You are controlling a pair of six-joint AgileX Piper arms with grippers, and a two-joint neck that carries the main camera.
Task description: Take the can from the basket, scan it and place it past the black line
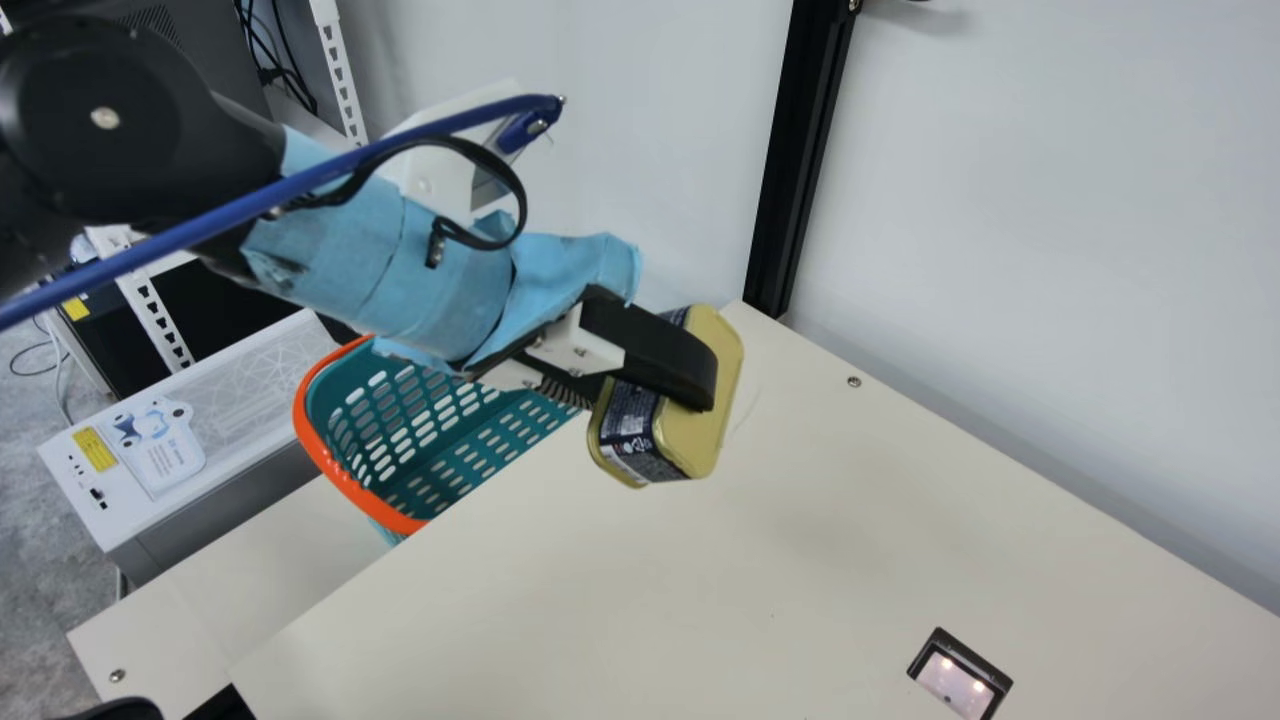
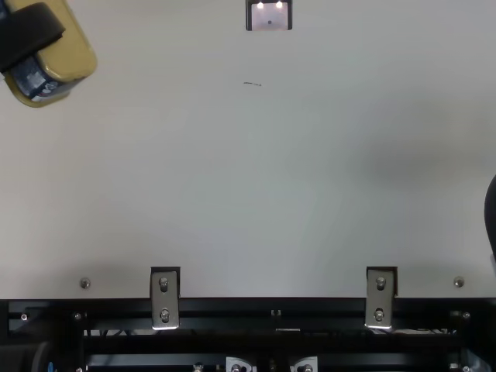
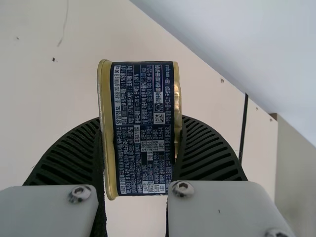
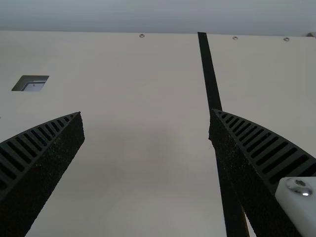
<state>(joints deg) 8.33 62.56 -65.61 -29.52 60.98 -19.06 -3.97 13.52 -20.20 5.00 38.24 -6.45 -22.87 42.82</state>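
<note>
Main view: the left claw (image 1: 660, 398) is clamped on the can (image 1: 695, 440) between its fingers.

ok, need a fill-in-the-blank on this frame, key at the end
1. The gripper closed on the can is the ____ one.
2. The other gripper has its fingers ____.
3. The basket has a rim coloured ____.
4. The small window set in the table shows ____ bright spots of light.

Missing words: left; apart; orange; two
</note>
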